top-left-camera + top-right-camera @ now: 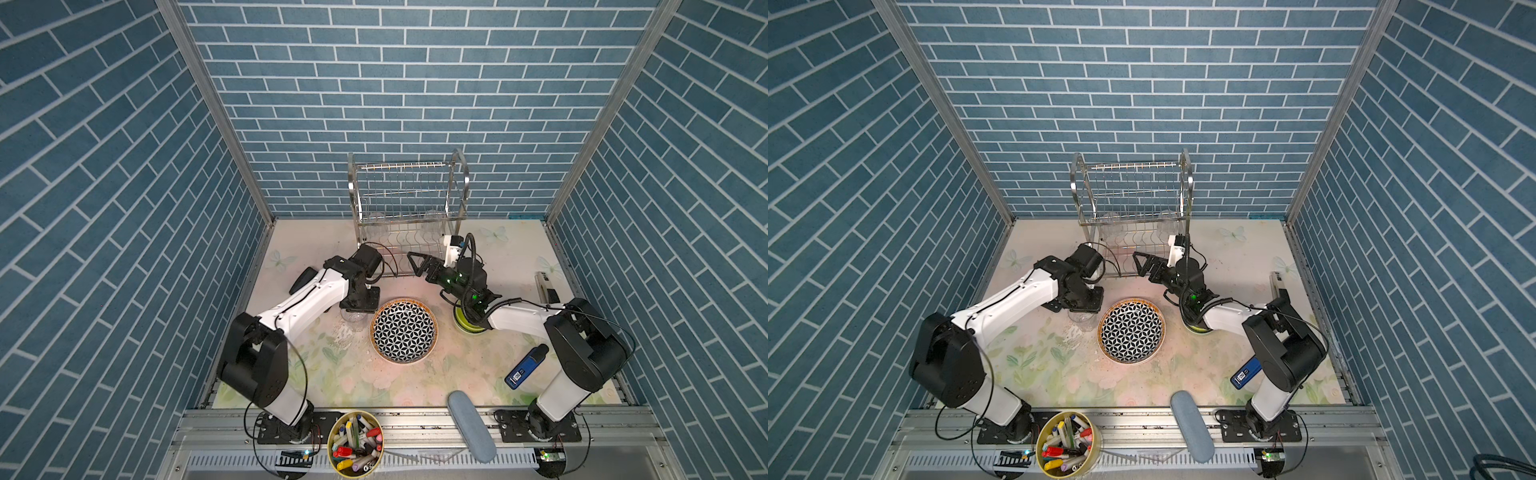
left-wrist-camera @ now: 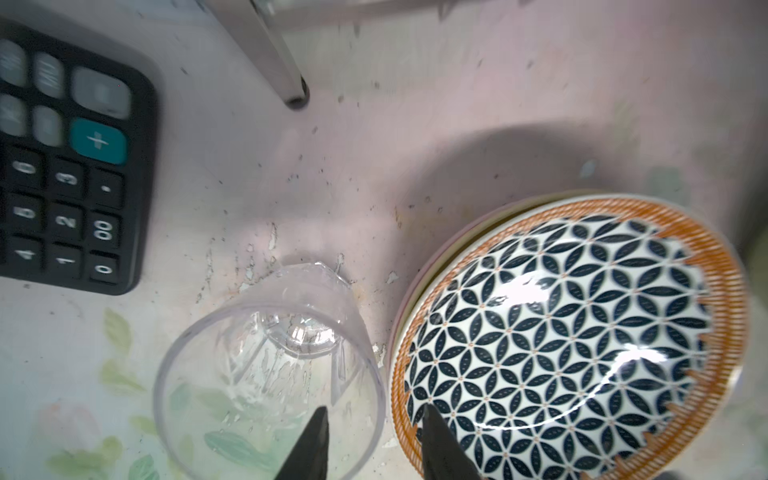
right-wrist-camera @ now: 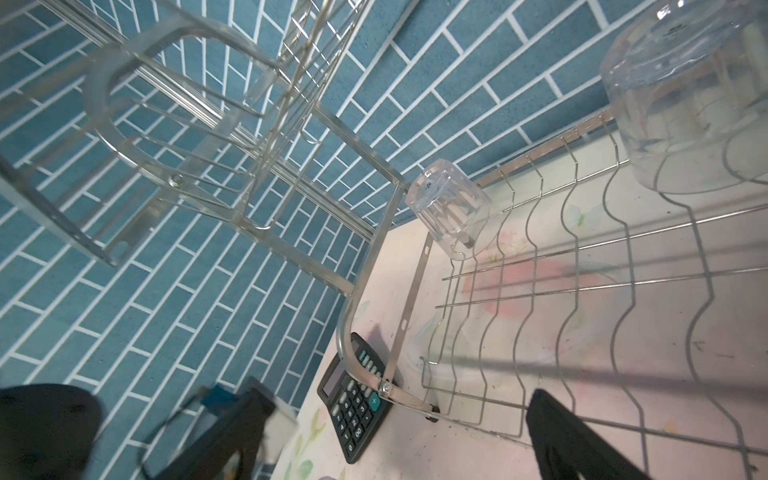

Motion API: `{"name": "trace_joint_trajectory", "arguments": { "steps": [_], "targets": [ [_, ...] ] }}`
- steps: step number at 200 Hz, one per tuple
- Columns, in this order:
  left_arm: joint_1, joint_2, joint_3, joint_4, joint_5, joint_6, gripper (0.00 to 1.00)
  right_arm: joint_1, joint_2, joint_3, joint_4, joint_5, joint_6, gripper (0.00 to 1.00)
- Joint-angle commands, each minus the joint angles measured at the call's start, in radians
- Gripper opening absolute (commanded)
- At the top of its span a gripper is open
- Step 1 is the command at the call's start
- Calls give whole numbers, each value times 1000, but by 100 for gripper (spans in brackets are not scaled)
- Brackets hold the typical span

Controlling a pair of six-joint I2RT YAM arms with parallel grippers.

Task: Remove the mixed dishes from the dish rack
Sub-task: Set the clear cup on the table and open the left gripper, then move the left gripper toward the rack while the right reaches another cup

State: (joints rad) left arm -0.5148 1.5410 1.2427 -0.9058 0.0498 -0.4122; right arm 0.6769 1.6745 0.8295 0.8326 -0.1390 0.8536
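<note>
left gripper (image 2: 374, 409) parted astride rim of clear tumbler (image 2: 270, 374), right gripper (image 1: 412, 264) spread wide by shiny wire rack (image 1: 399, 165)

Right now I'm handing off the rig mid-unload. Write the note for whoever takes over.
Left gripper: open, its jaws either side of the wall of a clear tumbler that stands upright on the table beside the plate stack.
Right gripper: open and empty, at the front of the dish rack, lower tier.
Done: the star-patterned plate tops the stack on the table. The lime bowl is out too, partly hidden under the right arm.
Left: an inverted tumbler at one back corner of the lower tier, and a second inverted tumbler at the other.
</note>
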Motion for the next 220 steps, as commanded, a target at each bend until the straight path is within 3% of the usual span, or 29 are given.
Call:
{"name": "trace_joint_trajectory", "arguments": {
  "steps": [1, 16, 36, 57, 91, 122, 185, 220],
  "targets": [
    [6, -97, 37, -5, -74, -16, 42, 17, 33, 62, -72, 31, -146, 99],
    [6, -154, 23, 27, -125, -16, 44, 42, 54, 115, -136, 45, -252, 99],
    [5, -232, -38, 113, -208, -23, 59, 86, 93, 176, -194, 109, -410, 99],
    [5, -307, -137, 276, -268, -33, 67, 115, 152, 257, -249, 154, -554, 99],
    [4, -389, -320, 589, -309, -64, 85, 115, 262, 395, -330, 167, -662, 98],
    [7, -387, -378, 723, -356, -34, 97, 112, 340, 504, -388, 177, -722, 98],
    [33, -243, -362, 859, -302, 0, 100, 75, 455, 647, -424, 155, -721, 99],
    [81, -139, -321, 873, -245, -23, 94, 48, 488, 693, -425, 138, -695, 99]
  ]
}}
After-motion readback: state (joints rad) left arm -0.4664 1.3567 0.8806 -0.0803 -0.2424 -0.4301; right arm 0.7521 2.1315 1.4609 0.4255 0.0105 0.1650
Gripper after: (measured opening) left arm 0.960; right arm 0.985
